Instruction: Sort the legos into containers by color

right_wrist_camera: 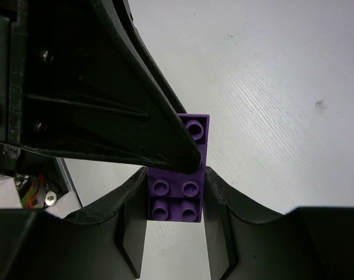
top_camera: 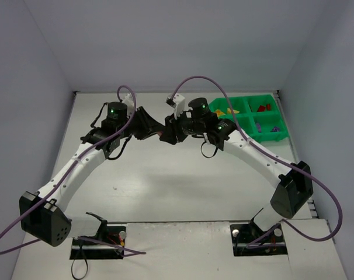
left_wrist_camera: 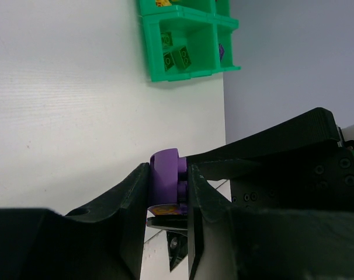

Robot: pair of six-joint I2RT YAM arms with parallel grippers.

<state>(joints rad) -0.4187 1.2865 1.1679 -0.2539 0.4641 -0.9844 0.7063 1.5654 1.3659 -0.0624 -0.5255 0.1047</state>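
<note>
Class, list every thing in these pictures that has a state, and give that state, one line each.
purple brick: held between both grippers at once.
left gripper: shut on the purple brick.
right gripper: closed against the purple brick's two sides.
green tray: upright, with green bricks lying in one compartment.
</note>
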